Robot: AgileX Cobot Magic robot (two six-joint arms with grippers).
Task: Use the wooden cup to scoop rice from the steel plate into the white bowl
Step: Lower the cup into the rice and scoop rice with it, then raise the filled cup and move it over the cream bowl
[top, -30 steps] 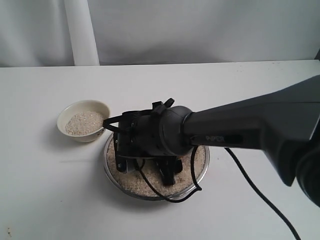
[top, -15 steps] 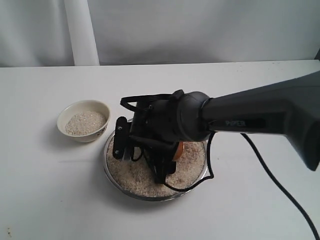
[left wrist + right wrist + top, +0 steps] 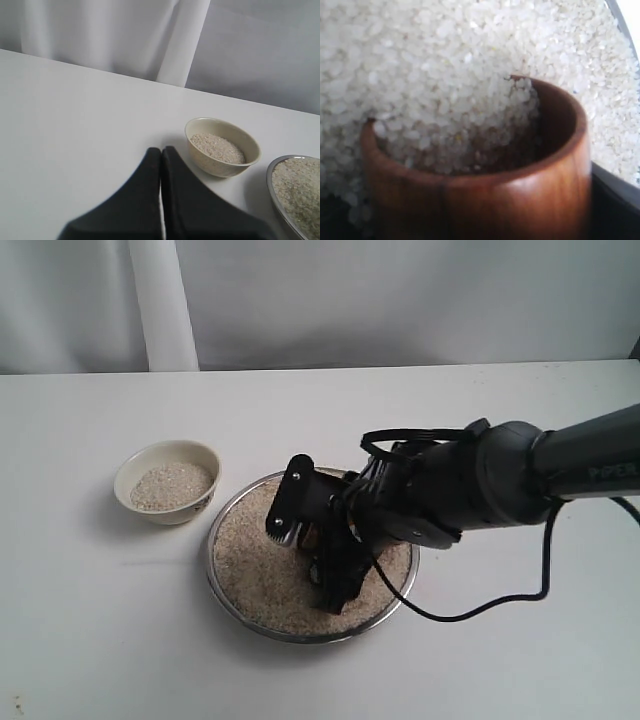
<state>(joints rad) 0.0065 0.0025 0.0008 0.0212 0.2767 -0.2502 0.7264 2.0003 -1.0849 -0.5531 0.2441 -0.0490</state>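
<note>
Right gripper [image 3: 312, 548] jaws wide, clamped on the wooden cup [image 3: 485, 200], which is tipped mouth-first into the rice [image 3: 445, 60] on the steel plate [image 3: 211, 558]. Left gripper [image 3: 161, 155] pressed together, holding nothing, over the worktop [image 3: 100, 640] short of the white bowl [image 3: 165, 517], which sits just beside the plate with rice in it. Worktop plain white, pale curtain [image 3: 400, 300] behind; right arm [image 3: 560, 465] reads "PIPER", dark mark on the bowl's side illegible

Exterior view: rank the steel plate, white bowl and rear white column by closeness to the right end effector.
1. Steel plate: directly under the right end effector.
2. White bowl: left of the plate.
3. White column: far back left.
</note>
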